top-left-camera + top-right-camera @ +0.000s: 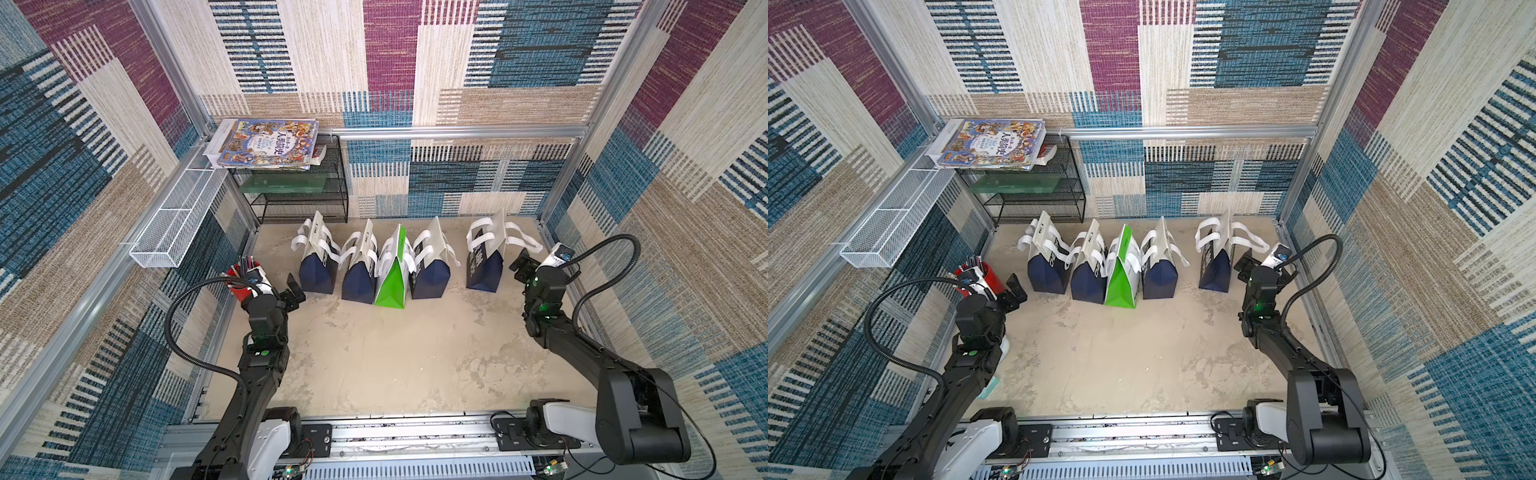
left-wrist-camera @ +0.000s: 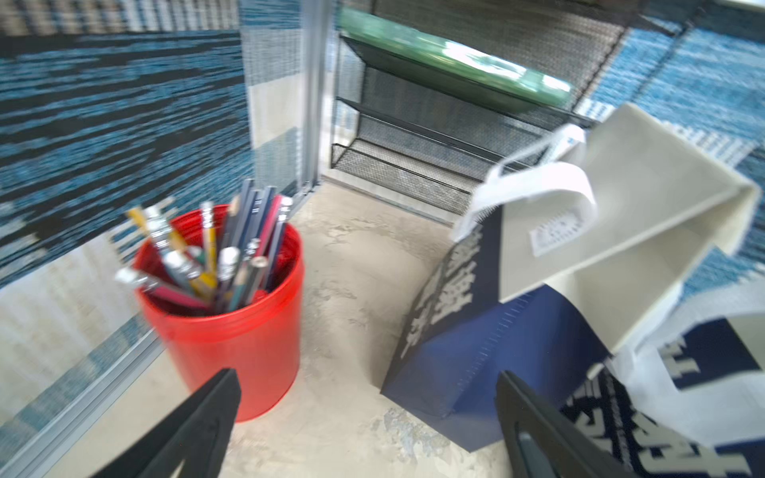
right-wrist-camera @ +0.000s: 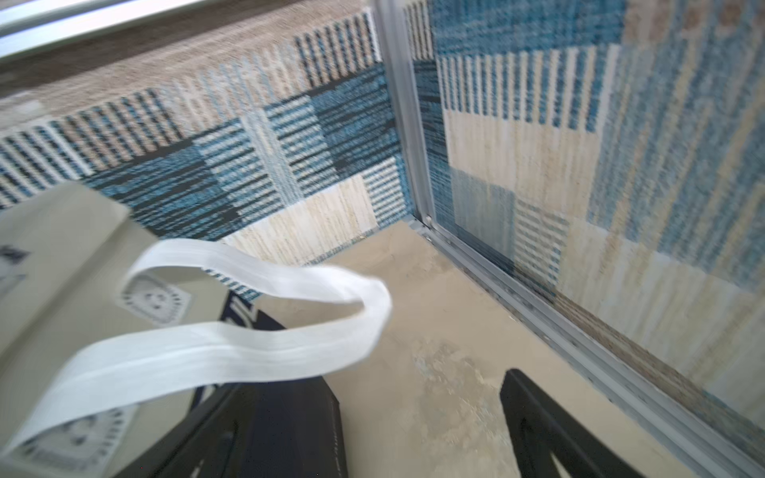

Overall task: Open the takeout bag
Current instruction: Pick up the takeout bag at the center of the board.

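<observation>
While nothing was gripped, step was judged as approach; no bag opened yet. Takeout bags [image 1: 357, 278]: five, in row at far side of table [image 1: 395, 353], tops pinched shut. Left gripper [image 1: 296, 293]: jaws apart, just beside leftmost navy bag [image 1: 318, 272]. Right gripper [image 1: 520, 266]: jaws apart, beside rightmost navy bag [image 1: 484, 272], set apart from others. Next move probably required seizing opposite top edges or handles, then spreading; target bag unclear.

The bag row [image 1: 390, 286] stands right of the cup [image 2: 215, 331], before the rack [image 1: 299, 199].
</observation>
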You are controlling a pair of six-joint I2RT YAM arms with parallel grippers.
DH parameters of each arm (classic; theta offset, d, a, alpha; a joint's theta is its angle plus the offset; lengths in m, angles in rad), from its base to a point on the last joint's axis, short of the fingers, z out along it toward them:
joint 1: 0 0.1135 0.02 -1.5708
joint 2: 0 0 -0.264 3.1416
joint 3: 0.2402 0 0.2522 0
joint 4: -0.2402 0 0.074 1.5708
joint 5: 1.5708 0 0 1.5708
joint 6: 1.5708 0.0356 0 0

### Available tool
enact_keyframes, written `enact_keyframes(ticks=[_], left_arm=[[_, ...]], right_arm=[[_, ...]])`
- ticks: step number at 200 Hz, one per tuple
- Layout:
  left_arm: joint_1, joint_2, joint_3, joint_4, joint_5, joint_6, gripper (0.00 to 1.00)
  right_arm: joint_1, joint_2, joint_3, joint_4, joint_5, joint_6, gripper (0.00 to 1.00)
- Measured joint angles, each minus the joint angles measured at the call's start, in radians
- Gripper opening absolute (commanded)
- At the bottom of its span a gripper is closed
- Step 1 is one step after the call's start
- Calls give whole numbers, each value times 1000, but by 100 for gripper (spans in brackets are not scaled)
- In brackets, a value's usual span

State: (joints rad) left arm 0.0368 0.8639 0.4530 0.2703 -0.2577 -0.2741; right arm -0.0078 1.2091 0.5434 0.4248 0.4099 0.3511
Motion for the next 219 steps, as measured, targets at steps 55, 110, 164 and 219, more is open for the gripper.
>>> enact_keyframes(ticks=[55,110,164,219], left_arm=[[-187,54,119,-196,239,-34,89],[-439,11,-31,-217,315,24,79],[-402,-69,-122,-26,277,38,81],[-186,162,-57,177,345,-37,83]], right_arm=[[-17,-462,-100,-304,-112,196,96],[-17,-732,-50,-317,-307,62,94],[581,-199,439,-351,-242,-321,97],[802,250,823,-315,-186,-675,81]])
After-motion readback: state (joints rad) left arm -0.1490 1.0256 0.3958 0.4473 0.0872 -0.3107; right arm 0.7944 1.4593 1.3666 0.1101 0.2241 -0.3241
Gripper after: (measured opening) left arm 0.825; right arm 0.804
